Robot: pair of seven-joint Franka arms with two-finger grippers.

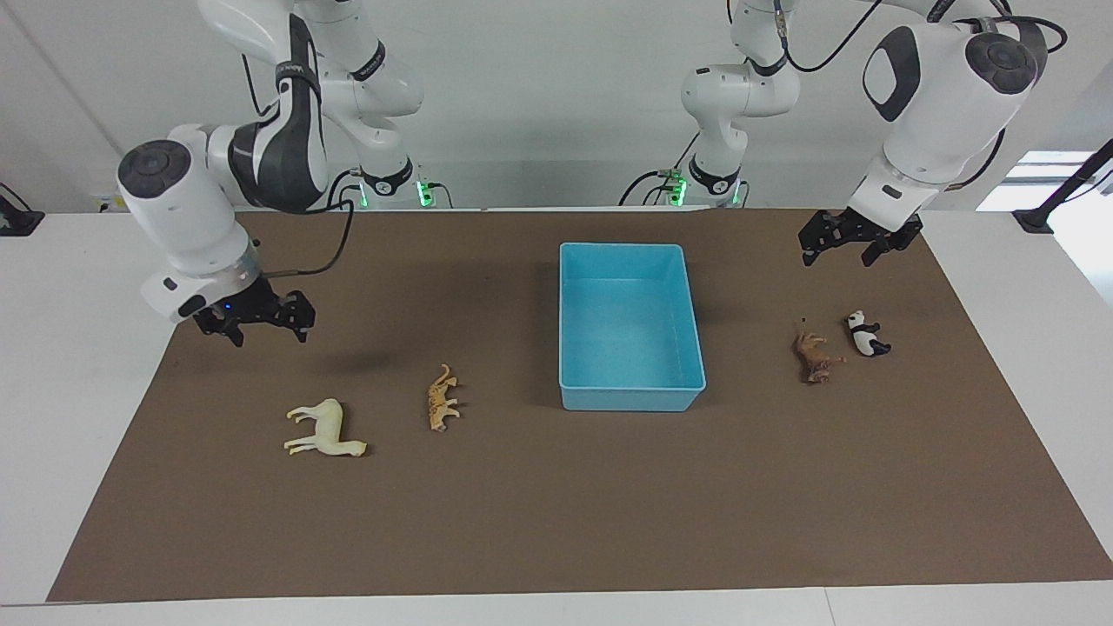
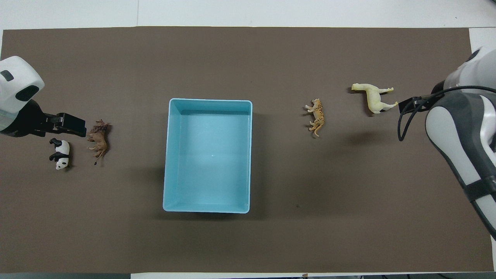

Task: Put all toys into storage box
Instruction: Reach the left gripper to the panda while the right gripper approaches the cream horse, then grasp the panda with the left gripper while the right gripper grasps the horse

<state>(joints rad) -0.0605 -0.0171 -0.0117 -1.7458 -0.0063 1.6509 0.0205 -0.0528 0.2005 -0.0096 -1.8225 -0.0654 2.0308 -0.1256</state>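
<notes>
Toys on brown mat (image 1: 556,522) beside empty storage box (image 1: 630,398).

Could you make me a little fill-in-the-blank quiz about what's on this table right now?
1. The number of toys inside the light blue storage box is ____.
2. The toy lying beside the brown animal is the black-and-white ____.
3. The left gripper hangs over the mat and holds ____.
4. The largest toy, lying beside the tan spotted cat, is coloured ____.

Missing words: zero; panda; nothing; cream
</notes>
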